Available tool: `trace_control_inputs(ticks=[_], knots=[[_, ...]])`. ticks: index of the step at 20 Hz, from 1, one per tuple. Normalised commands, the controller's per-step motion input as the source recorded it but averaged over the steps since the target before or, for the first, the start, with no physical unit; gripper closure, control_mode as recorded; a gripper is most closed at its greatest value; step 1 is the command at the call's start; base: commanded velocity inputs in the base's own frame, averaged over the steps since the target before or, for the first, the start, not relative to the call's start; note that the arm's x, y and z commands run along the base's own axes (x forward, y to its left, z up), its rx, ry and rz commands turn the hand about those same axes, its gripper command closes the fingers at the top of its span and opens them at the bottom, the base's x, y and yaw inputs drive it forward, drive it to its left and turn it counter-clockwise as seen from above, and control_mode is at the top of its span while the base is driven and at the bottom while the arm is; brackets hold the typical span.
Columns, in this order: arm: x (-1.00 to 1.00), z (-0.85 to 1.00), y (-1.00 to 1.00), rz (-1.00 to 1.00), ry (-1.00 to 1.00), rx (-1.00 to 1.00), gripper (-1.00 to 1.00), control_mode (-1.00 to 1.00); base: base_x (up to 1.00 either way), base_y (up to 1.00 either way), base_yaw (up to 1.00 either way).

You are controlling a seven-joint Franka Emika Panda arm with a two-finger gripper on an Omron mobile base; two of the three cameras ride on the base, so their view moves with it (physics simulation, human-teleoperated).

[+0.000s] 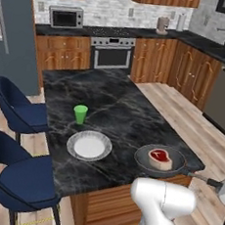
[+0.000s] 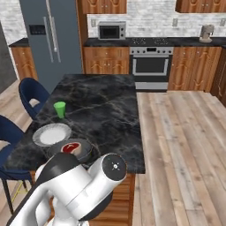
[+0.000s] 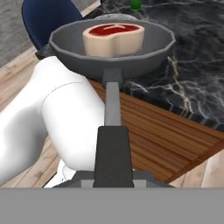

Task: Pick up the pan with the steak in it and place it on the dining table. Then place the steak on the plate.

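Two navy chairs point(image 1: 14, 173) flank the black white-veined marble dining table point(image 1: 110, 104) in the left base view, where the small dark grey pan point(image 1: 161, 162) holding the red steak point(image 1: 159, 159) sits beside the round white plate point(image 1: 89, 146). From the right, wooden cabinets point(image 2: 106, 59) back the room. At the hand, the gripper point(image 3: 113, 175) is clamped on the pan's handle.

the left base view looks from behind the arm, forward and down over the table point(image 1: 120, 105) toward the oven point(image 1: 112, 53) wall, with the sink counter on its right. the right base view looks at the same table point(image 2: 101, 106) from the other side, with the fridge point(image 2: 53, 39) on its left. both share the plate point(image 1: 89, 145) point(image 2: 51, 133), the pan point(image 1: 159, 161) point(image 2: 70, 150) and the green cup point(image 1: 80, 114) point(image 2: 59, 109). the hand view sits very near, low at the table edge, looking along the pan handle point(image 3: 112, 131) across the steak point(image 3: 113, 38).
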Motion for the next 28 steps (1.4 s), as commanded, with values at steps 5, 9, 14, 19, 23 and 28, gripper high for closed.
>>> trace_control_inputs(ticks=[5,9,14,19,23,28], knots=[[0.00,0.00,0.00,0.00,0.00,0.00,1.00,1.00,0.46,-0.10,0.00],[0.00,0.00,0.00,0.00,0.00,0.00,1.00,1.00,0.19,-0.33,0.00],[0.00,0.00,0.00,0.00,0.00,0.00,1.00,1.00,0.05,-0.30,0.00],[0.18,0.00,-0.02,0.00,0.00,0.02,1.00,-1.00,0.00,0.00,0.00],[0.73,0.00,0.00,-0.07,0.00,0.03,1.00,-1.00,0.00,0.00,0.00],[0.74,-0.04,0.04,-0.07,0.00,0.08,1.00,-1.00,0.00,0.00,0.00]])
